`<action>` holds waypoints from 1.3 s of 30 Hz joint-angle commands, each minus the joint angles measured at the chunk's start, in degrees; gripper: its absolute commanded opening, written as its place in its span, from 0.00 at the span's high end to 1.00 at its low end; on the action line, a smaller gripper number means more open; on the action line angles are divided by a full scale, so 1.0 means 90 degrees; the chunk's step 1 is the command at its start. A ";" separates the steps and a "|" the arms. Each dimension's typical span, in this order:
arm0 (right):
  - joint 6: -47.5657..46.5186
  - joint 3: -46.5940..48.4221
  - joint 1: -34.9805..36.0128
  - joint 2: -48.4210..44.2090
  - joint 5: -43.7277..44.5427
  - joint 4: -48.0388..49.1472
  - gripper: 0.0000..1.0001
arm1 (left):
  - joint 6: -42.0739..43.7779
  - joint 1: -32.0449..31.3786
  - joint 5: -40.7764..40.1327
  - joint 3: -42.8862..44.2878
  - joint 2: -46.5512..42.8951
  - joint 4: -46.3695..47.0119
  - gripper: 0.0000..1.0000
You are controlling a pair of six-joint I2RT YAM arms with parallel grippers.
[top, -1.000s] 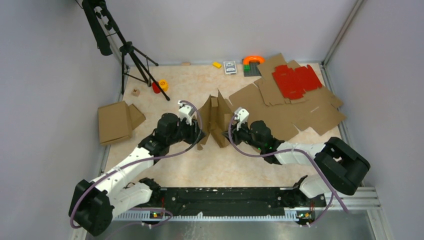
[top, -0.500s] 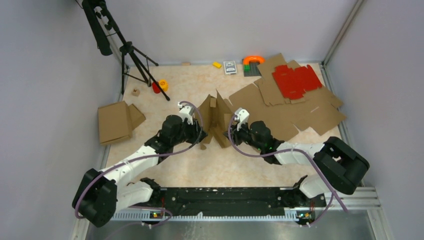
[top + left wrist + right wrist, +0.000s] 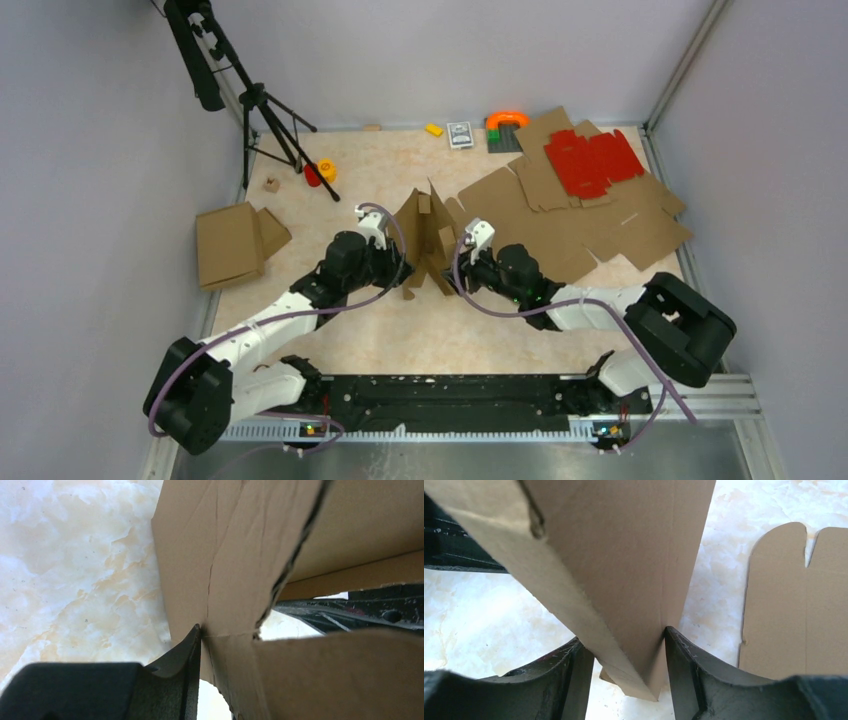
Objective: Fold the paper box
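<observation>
The paper box (image 3: 425, 240) is a brown cardboard piece standing half-folded at the table's middle, its panels upright. My left gripper (image 3: 400, 268) meets it from the left. In the left wrist view one black finger (image 3: 175, 680) presses flat against a creased panel (image 3: 225, 580), and cardboard hides the other finger. My right gripper (image 3: 458, 272) meets the box from the right. In the right wrist view the gripper (image 3: 621, 642) has both fingers against a folded V-shaped corner of the box (image 3: 634, 580).
Flat brown cardboard sheets (image 3: 590, 225) lie at the back right, with a red die-cut sheet (image 3: 592, 160) on top; one shows in the right wrist view (image 3: 794, 600). A folded cardboard box (image 3: 235, 243) lies left. A tripod (image 3: 265, 110) and small items (image 3: 326, 168) stand behind.
Both arms have edged a little toward each other, the left to the right and the right to the left. The box between them stands slightly narrower.
</observation>
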 commanded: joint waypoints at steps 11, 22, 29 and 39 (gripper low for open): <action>-0.0296 0.0276 0.0658 0.0454 0.0391 -0.0708 0.31 | -0.0586 -0.0147 -0.0074 0.0644 0.0227 -0.0460 0.75; -0.0024 0.0364 0.0864 0.0529 0.1284 -0.0923 0.29 | -0.0671 -0.0147 -0.0080 0.0893 0.0236 -0.0847 0.75; 0.0206 -0.0303 0.0854 0.0118 0.0799 0.0131 0.32 | -0.0435 -0.0147 -0.0188 0.0809 0.0144 -0.0868 0.76; 0.0306 -0.0748 0.0852 -0.0080 0.0568 0.1225 0.40 | -0.0495 -0.0138 0.0066 0.1004 0.0367 -0.1004 0.78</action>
